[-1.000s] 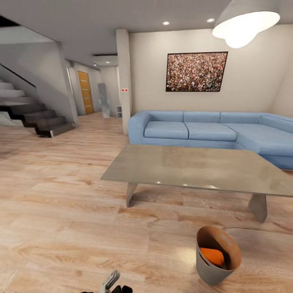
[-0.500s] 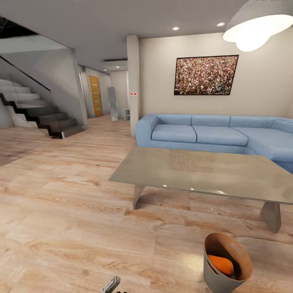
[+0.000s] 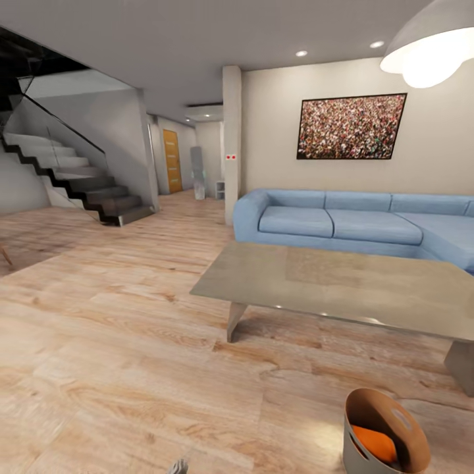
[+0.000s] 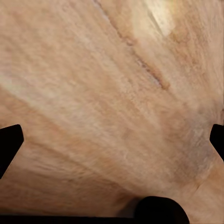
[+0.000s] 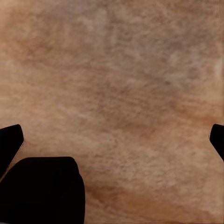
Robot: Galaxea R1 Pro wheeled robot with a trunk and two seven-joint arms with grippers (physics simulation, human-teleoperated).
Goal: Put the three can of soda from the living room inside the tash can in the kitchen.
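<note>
Both end effectors open and empty over bare wood floor; bin with an orange can at 5 o'clock.

The left end effector (image 4: 112,140) and right end effector (image 5: 112,140) each show dark fingertips spread wide, gripping nothing. In the head view the tash can (image 3: 384,436) stands on the floor (image 3: 118,342) near the grey coffee table (image 3: 342,283), a can of soda (image 3: 374,443) inside. Likely light, stiff, smooth-walled; grip the rim beside a cut-out.

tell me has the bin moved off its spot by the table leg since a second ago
No. The trash can keeps its place beside the grey table; the whole view shifted because the camera moved.
</note>
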